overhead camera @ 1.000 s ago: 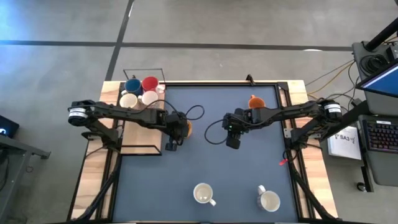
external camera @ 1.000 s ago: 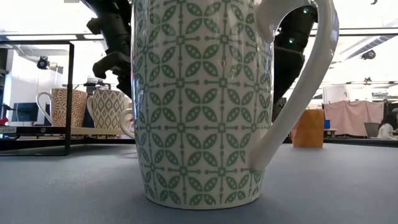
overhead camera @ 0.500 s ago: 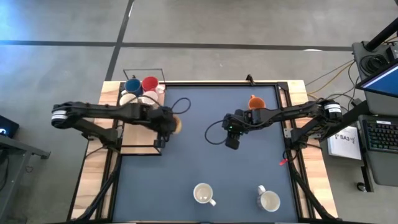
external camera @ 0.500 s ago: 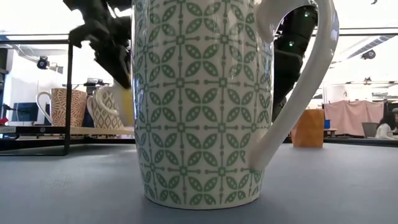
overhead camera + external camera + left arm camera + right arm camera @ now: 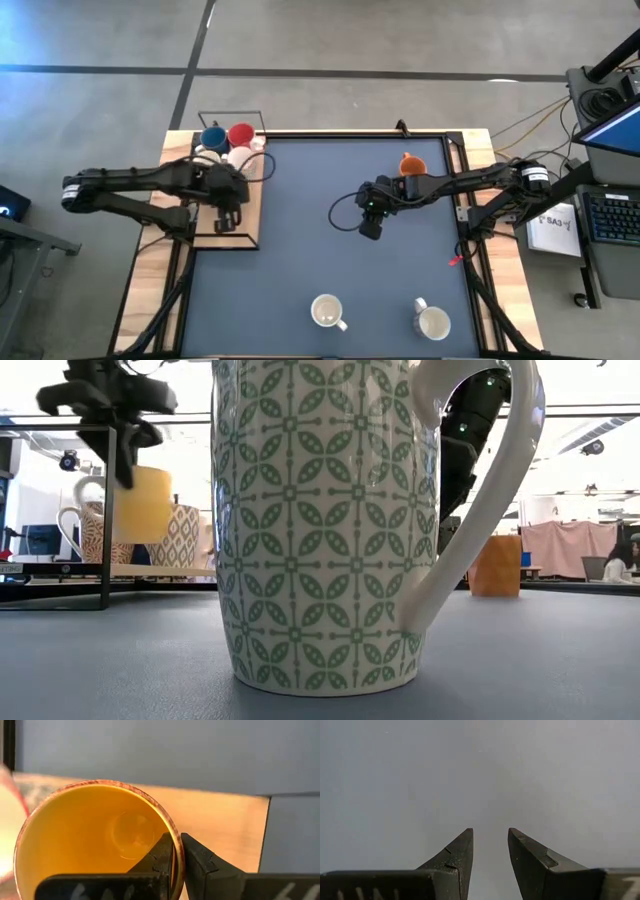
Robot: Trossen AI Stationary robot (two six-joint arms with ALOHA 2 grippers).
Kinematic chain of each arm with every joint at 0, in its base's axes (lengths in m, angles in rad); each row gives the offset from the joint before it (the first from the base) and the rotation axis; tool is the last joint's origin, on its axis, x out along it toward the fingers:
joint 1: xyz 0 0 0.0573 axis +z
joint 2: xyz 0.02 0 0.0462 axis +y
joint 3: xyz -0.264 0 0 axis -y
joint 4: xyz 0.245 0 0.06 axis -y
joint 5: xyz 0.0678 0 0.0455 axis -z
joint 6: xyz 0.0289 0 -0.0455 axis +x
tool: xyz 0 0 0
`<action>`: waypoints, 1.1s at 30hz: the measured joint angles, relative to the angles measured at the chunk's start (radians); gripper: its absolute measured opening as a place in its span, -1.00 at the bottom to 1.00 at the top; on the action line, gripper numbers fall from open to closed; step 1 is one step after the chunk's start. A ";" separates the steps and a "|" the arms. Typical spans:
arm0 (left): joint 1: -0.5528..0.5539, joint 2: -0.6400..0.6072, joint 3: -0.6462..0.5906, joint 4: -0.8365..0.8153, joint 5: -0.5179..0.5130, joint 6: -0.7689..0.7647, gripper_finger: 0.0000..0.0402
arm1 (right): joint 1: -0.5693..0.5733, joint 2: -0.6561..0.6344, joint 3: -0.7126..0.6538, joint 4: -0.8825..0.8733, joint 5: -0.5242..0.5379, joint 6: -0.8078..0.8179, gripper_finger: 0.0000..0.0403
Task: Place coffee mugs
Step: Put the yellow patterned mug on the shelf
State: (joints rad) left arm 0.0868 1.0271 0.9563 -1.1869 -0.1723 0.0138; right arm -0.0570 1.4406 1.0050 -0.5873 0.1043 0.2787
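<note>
The orange mug (image 5: 95, 840) hangs mouth-up, its long axis upright, pinched by its rim in the left claw (image 5: 176, 855) above the wooden tray (image 5: 252, 210). One finger sits inside the rim, the other outside. Beyond it on that tray cluster the blue mug (image 5: 213, 138), red mug (image 5: 241, 134) and two white mugs (image 5: 240, 156). The right claw (image 5: 369, 229) hovers over the counter (image 5: 300, 260) well apart from the tray, fingers slightly spread around nothing. A second orange mug (image 5: 411, 164) and two cream mugs (image 5: 327, 311) stand farther off.
</note>
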 joint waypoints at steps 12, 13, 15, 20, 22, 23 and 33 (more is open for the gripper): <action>0.000 -0.185 -0.092 -0.064 -0.001 -0.198 -0.96 | 0.000 0.000 0.000 0.001 -0.003 0.000 -0.47; 0.000 -0.196 -0.100 -0.067 -0.001 -0.212 -0.96 | 0.000 0.000 0.000 0.001 -0.003 0.000 -0.48; 0.000 -0.215 -0.116 -0.085 -0.001 -0.234 -0.96 | 0.000 0.000 0.000 0.002 -0.003 0.000 -0.48; 0.000 -0.236 -0.141 -0.100 -0.001 -0.274 -0.96 | 0.000 0.000 0.000 0.002 -0.003 0.000 -0.48; 0.000 -0.239 -0.150 -0.105 -0.001 -0.290 -0.96 | 0.000 0.000 0.000 0.002 -0.003 0.002 -0.49; 0.000 -0.241 -0.155 -0.101 -0.002 -0.300 -0.96 | 0.000 0.000 0.001 0.002 -0.003 0.002 -0.50; 0.000 -0.258 -0.197 -0.103 -0.025 -0.453 -0.96 | 0.000 0.001 0.001 0.003 -0.003 0.003 -0.49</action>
State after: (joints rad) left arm 0.0868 0.7690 0.7597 -1.2900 -0.1976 -0.4393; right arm -0.0566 1.4414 1.0061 -0.5840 0.1013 0.2813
